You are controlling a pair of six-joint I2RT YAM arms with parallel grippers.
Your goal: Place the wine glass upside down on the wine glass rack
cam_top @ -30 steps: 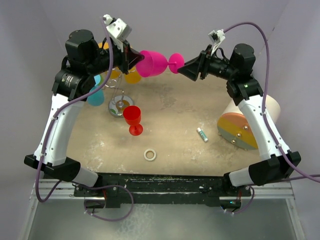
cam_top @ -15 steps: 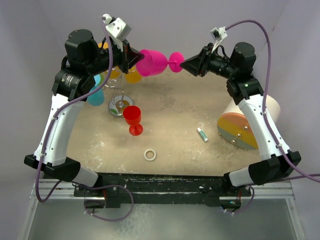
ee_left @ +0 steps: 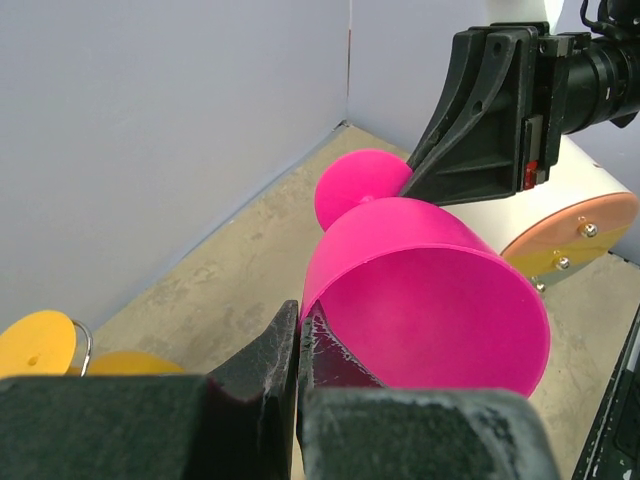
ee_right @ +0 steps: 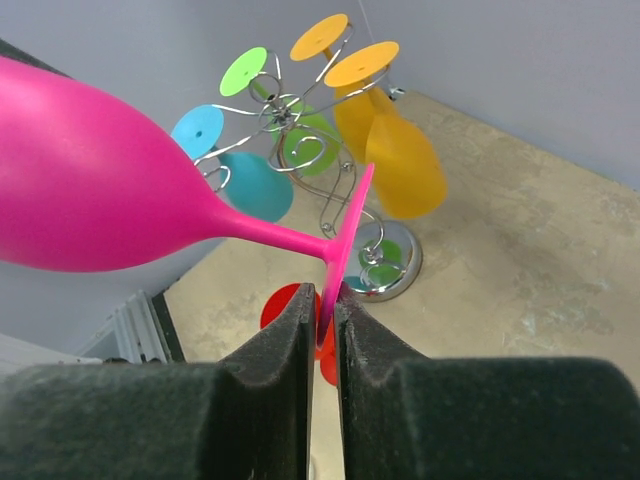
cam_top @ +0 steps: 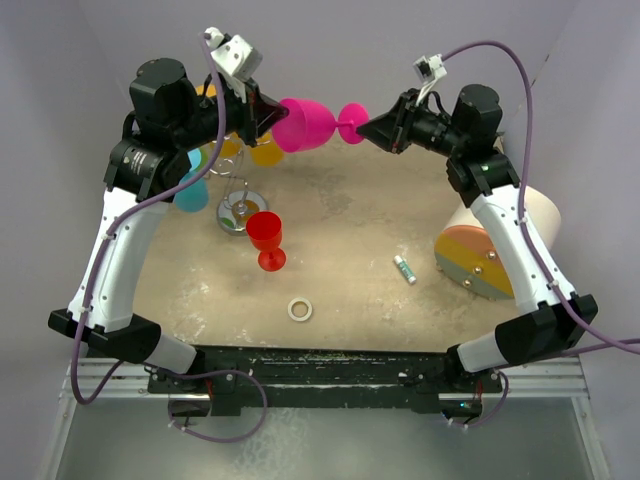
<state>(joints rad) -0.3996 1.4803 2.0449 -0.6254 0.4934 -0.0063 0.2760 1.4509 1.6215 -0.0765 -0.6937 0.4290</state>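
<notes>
The pink wine glass (cam_top: 305,125) lies sideways in the air between both arms, above the back of the table. My left gripper (cam_top: 283,118) is shut on the rim of its bowl (ee_left: 430,290), one finger inside and one outside. My right gripper (cam_top: 362,128) is shut on the edge of the glass's round foot (ee_right: 345,240), the stem pointing left. The wire wine glass rack (ee_right: 300,140) stands below and behind, its shiny base (cam_top: 241,210) on the table. Orange, teal and green glasses hang upside down from it.
A red wine glass (cam_top: 266,238) stands upright on the table near the rack base. A white ring (cam_top: 300,310) and a small tube (cam_top: 404,268) lie nearer the front. A white cylinder with a striped end (cam_top: 480,258) sits at the right. Walls close in behind.
My right gripper's jaws have closed on the pink glass's foot and its wrist has shifted slightly. The left gripper and the glass have stayed put.
</notes>
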